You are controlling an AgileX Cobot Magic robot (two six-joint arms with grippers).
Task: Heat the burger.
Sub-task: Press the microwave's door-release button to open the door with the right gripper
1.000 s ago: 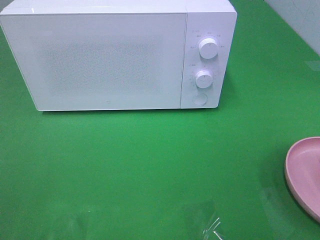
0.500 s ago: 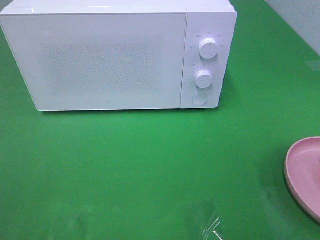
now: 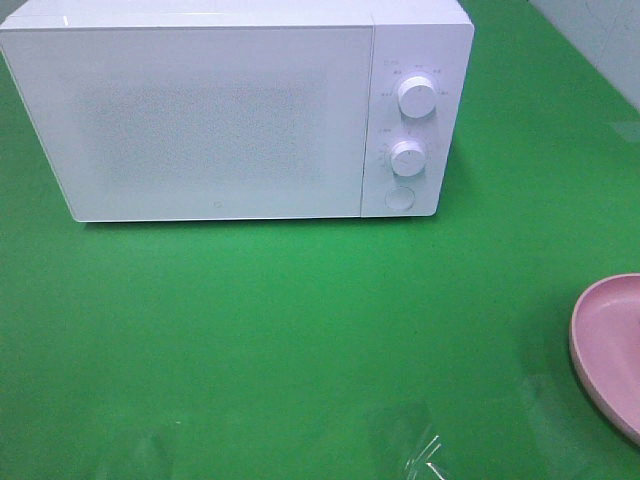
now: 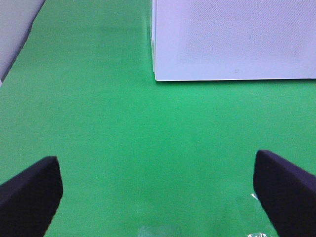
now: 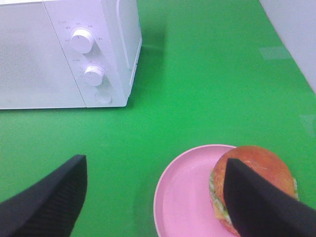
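Bright green counter (image 3: 300,330) across nearly the whole high view, smooth, with faint pale glare toward the lower edge. Strip of pale grey wall (image 3: 600,30) in the upper right corner. White microwave (image 3: 200,120) from upper left to centre, door shut, standing on the green. Two round knobs (image 3: 417,96), one above the other, and a round button (image 3: 400,198) on its right-hand panel. Scrap of clear film (image 3: 425,455) at the bottom edge, right of centre. Part of a pink plate (image 3: 610,350) cut by the right edge, well apart from the microwave.

Left claw (image 4: 158,182) spread wide, dark fingers (image 4: 34,190) at the two lower corners of its wrist view, only bare green between them. Microwave corner in the upper right of that frame.

Right claw (image 5: 155,192) likewise spread, gripping nothing, the plate's left half in the gap. Burger (image 5: 261,165) on the plate's right part, lower right of the right wrist frame, partly behind one dark finger. Glossy brown bun on top, green lettuce and yellow cheese at the side.
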